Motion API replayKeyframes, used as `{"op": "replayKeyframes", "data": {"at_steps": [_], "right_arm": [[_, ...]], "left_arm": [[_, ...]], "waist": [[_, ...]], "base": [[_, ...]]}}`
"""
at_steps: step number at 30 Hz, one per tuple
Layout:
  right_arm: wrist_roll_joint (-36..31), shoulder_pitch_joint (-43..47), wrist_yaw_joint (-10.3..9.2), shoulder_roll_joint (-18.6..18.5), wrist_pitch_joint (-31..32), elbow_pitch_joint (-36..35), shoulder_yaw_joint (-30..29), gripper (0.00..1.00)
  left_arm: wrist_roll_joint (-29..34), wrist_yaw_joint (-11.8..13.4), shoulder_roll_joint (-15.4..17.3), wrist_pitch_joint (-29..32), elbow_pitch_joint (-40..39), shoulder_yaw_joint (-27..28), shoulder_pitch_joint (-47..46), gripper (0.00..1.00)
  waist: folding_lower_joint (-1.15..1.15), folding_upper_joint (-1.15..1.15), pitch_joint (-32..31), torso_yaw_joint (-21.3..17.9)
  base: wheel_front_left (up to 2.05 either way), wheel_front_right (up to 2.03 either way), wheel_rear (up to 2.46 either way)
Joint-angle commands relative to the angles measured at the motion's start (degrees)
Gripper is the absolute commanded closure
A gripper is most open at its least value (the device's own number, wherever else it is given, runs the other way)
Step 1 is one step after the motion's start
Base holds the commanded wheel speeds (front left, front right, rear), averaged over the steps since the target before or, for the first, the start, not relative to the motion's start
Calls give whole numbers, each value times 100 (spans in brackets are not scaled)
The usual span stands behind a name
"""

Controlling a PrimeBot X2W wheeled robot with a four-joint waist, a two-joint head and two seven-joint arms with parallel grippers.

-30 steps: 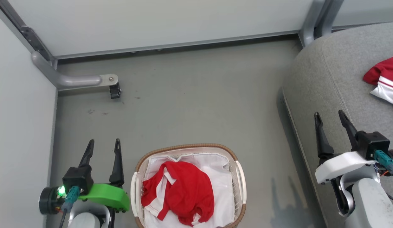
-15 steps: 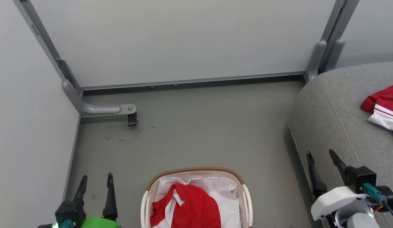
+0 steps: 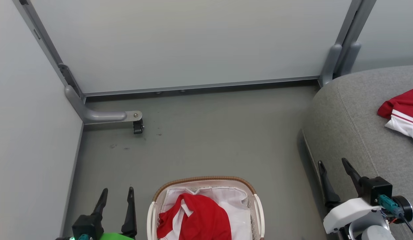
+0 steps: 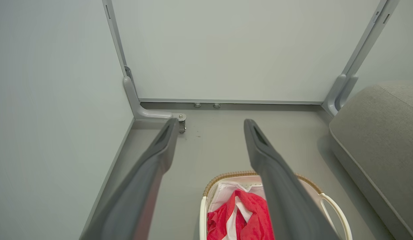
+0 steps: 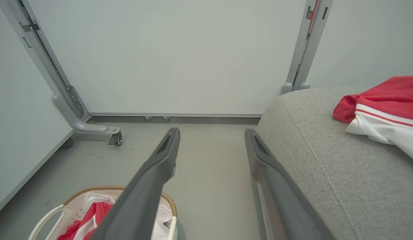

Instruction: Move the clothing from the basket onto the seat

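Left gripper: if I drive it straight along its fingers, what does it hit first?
Likely bare floor just short of the back wall panel, beside the wheeled bracket foot. The left gripper is open and its line passes beyond the basket; depth is unclear.

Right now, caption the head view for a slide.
Open left gripper and right gripper flank the basket of clothing; one garment on the seat.

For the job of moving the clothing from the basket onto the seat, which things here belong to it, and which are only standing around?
Belong to the job: basket; red clothing inside it; grey seat; red-and-white clothing lying on it; left hand, right hand, both open.
Only standing around: partition panels; metal foot with caster; floor.
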Motion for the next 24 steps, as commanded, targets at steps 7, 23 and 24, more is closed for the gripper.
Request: {"op": "replayKeyframes", "data": {"at_steps": [7,23,24], "right_arm": [[190,-498,-8,-2,-11,-162,180,0],[324,-1718,-8,-39,-11,-561,703,0],[331,-1777,-8,-31,-11,-577,714,0]], "left_arm": [[-318,-77,12,7,600,-633,-579,0],[-676,-92,17,6,2266,-1253,-2339,0],[-641,-101,18,6,2419,-1266,-2461,0]], "waist": [[0,0,809,-242],[0,0,2768,-872],[0,0,2877,-910]], "base": [[0,0,0],[0,0,0],[0,0,0]]}}
